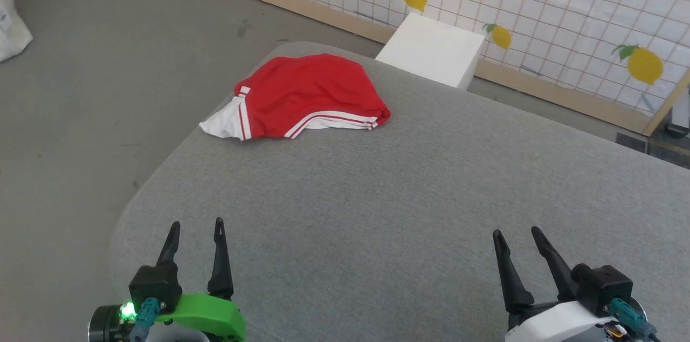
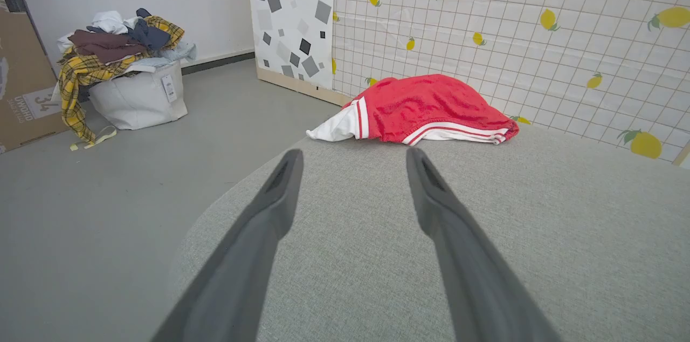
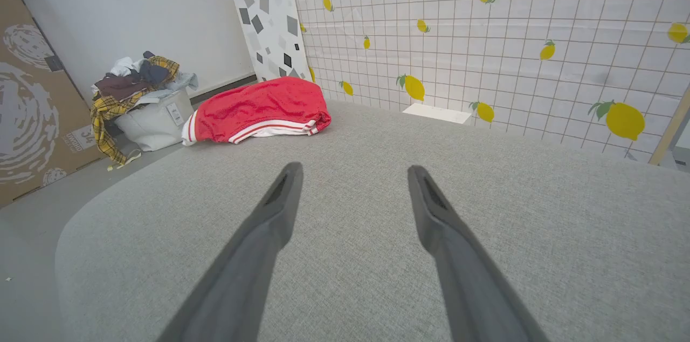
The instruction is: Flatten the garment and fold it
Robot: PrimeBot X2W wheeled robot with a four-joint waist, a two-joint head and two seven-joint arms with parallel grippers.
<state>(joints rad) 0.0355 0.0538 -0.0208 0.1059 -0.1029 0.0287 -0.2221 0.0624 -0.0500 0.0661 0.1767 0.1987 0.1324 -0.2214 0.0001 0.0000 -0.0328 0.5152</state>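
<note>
Red garment (image 1: 310,94) with white sleeves and striped trim; grey table (image 1: 404,196); white wall (image 1: 539,13) patterned with yellow lemons.

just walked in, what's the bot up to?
Nothing is being handled. The garment lies bunched in a heap at the far left corner of the grey table, not yet flattened. The left gripper and right gripper hover open over the table's near edge, well short of it.
</note>
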